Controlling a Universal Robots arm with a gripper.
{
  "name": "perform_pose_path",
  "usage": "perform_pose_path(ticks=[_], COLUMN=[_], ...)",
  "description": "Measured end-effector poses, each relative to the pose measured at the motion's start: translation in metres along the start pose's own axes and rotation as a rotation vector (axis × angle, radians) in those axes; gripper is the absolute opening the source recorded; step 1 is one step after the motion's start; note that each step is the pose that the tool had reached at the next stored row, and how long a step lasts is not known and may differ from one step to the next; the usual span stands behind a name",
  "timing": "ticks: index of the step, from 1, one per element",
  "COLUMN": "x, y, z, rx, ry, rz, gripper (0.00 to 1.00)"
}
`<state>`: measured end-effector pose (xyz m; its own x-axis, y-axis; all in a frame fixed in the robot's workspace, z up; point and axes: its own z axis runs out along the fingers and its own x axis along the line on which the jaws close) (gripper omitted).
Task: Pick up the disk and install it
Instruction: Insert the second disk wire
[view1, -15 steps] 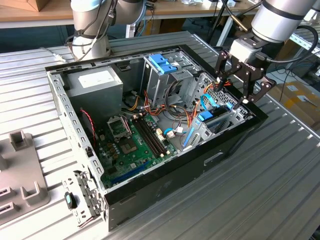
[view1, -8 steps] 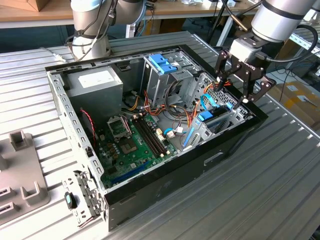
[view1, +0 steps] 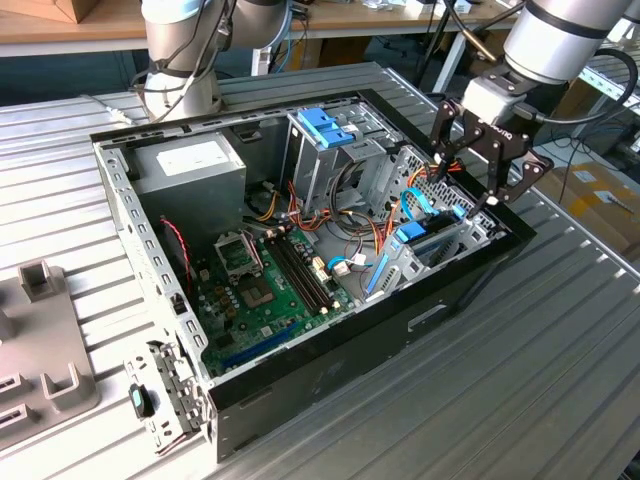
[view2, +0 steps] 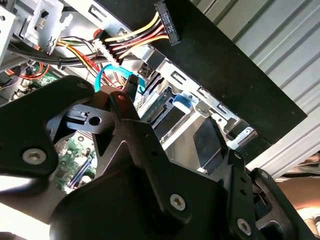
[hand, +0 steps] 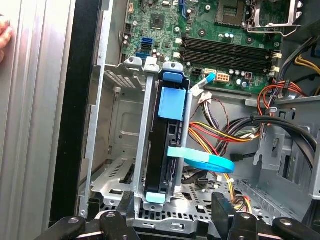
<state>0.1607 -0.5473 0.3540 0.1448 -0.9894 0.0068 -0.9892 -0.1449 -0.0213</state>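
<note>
The disk (view1: 413, 233) stands on edge in the metal bay at the corner of the open computer case (view1: 340, 370), on the exterior view's right. In the first wrist view the disk (hand: 161, 150) is a dark slab between light-blue rails with a blue tab on its end. It also shows past the black linkage in the second wrist view (view2: 156, 107). My gripper (view1: 464, 188) hangs just above the bay, open. Its fingers (hand: 123, 219) stand to either side of the disk's end without touching it, so the gripper (hand: 172, 216) holds nothing.
A flat blue cable (hand: 205, 162) loops beside the disk among coloured wire bundles (hand: 235, 132). The motherboard (view1: 260, 285), grey power supply (view1: 190, 170) and tall drive cage with a blue latch (view1: 325, 125) fill the case. Grey fixtures (view1: 40, 340) lie on the ribbed table.
</note>
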Motion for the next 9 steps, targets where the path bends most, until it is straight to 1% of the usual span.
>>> perform_pose_path(ticks=[4,8,9], x=[-0.0004,-0.0017,-0.0023], y=[-0.0003,-0.0004,-0.0006], z=[0.0000,0.0000,0.0000], rx=[0.0005,0.0011,0.0013], ry=[-0.0014,-0.0033,-0.0039], rz=[-0.064,-0.150,-0.186], gripper=[0.71,0.71,0.71])
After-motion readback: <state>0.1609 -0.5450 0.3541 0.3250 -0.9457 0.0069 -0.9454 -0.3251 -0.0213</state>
